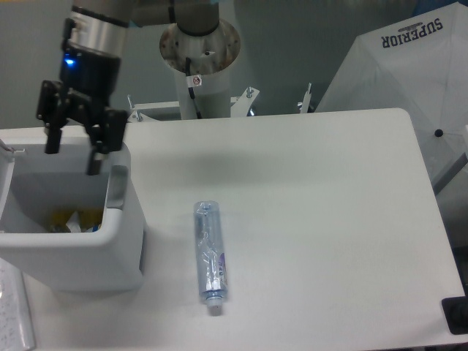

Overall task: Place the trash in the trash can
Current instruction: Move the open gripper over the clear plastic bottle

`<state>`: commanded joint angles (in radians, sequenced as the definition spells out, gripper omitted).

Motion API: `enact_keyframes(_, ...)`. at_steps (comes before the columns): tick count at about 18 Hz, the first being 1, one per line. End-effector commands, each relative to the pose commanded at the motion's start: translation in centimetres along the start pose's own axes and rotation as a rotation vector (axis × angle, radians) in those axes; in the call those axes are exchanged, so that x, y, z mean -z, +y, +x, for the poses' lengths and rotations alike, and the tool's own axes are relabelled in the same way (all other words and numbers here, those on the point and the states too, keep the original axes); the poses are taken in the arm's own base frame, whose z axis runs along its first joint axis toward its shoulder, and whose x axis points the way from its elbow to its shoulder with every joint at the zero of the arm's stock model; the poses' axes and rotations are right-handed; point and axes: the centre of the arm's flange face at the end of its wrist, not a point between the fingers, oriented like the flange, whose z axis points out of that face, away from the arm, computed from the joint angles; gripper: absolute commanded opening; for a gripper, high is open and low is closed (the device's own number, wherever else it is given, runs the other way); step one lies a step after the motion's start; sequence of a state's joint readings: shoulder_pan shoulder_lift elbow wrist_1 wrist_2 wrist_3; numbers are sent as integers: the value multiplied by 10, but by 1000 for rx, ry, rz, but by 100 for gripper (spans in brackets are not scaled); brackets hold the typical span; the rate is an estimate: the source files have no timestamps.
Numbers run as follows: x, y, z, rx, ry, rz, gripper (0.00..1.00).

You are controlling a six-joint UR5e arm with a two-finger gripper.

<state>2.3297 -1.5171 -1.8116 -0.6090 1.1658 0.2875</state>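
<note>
Now, your white table (307, 197) carries the trash can (121, 241) at its nine-o'clock edge, and the gripper (72, 150) hangs over the bin's twelve-o'clock rim with its fingers spread wide and nothing between them, which fits a drop made from above the opening. Down inside the bin you can make out yellow and a little blue, most likely the snack bag (73, 218), though it is too hidden to be sure. The crushed plastic bottle (209, 257) lies flat on the table toward three o'clock of the bin, cap pointing to six o'clock, so you'd need a low reach there next.
</note>
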Motion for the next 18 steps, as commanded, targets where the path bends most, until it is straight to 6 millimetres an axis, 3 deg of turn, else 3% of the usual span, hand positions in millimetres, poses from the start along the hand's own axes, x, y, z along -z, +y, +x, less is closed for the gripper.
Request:
enact_keyframes(3,1,10,-61,180,-79,-7,100)
enact_keyframes(7,-42,27,-124,271,-112,-77,100)
enact_keyframes(12,-111,43,-181,309,-168,-184,100)
enact_keyframes(15,-155,53,-197,315,-164,-237,100)
enact_keyframes(18,-183,59,-188,299,-138,-268,100)
